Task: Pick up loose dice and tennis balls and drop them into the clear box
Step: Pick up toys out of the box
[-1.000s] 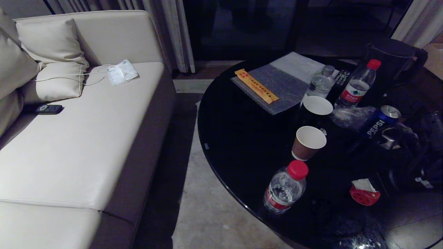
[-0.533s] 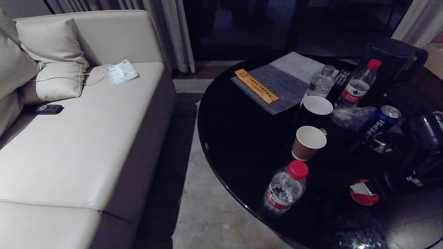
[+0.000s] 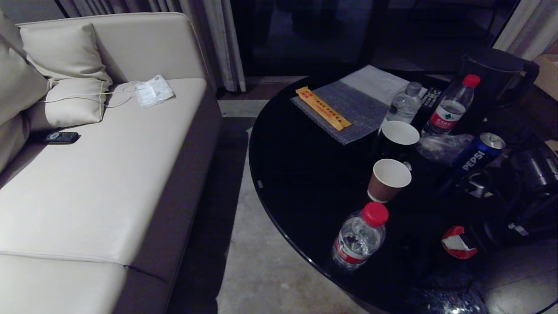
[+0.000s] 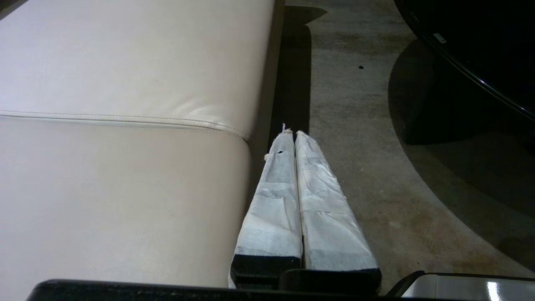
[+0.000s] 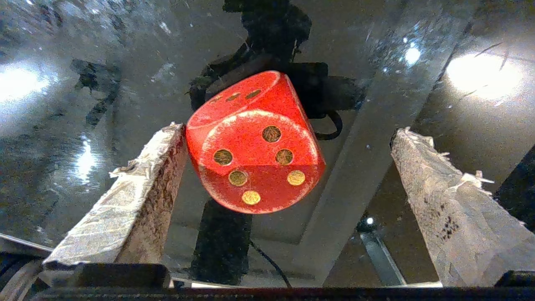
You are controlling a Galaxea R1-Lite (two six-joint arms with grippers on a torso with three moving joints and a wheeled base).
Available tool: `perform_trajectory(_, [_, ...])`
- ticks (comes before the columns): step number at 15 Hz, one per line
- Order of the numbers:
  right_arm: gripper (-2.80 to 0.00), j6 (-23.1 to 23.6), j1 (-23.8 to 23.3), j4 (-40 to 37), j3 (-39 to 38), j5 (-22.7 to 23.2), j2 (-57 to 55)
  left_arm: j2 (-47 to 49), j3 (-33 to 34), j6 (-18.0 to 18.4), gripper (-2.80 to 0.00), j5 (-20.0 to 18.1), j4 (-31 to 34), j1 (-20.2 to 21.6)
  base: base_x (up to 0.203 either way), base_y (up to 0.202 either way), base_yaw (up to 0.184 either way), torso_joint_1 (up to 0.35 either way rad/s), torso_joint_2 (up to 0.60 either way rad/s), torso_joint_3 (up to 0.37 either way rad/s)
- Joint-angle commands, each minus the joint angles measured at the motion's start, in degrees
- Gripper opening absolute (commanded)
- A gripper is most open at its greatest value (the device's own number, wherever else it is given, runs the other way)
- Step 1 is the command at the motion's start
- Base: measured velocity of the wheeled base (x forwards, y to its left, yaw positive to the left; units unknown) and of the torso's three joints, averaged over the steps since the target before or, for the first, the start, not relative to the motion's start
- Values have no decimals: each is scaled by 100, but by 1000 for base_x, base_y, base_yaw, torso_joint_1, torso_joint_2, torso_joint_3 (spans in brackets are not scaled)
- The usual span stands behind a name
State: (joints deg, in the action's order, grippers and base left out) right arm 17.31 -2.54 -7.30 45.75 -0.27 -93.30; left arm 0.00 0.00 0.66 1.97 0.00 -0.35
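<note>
I've got the right claw (image 5: 284, 154) over the near right part of the black round bench (image 3: 305, 174), pads spread wide, nothing gripped. The red die (image 5: 255, 144) sits on the glossy top below the open fingers (image 5: 138, 196), touching neither pad. Six-pip face is toward the wrist camera. From the head camera the die (image 3: 457, 243) shows at the near right of the bench, partly covered by a white taped finger (arm itself is dark and hard to read there). A red-capped water bottle (image 3: 359, 235) stands well to its left, a paper cup (image 3: 388, 179) behind that. Left claw (image 4: 292, 136) is parked high over the gap between the sofa (image 4: 125, 125) and the bench, pads pressed together, empty.
</note>
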Motion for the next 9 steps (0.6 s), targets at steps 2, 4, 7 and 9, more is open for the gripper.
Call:
perform_trajectory(2, [0,18,26,1,-5,0,-129,9,9,4,-280,-1,0,0,0,0,0,0,0,0])
perform_trajectory(4, [-280,-2,149,13,0,6,-216,9,9,3,-280,5,0,0,0,0,0,0,0,0])
perform_trajectory(7, [-280,-17,332,45,4,0,-242,9,9,3,-280,5,0,0,0,0,0,0,0,0])
perform_trajectory(9, [-280,-61,396,53,1,-34,-213,9,9,-4,-280,5,0,0,0,0,0,0,0,0])
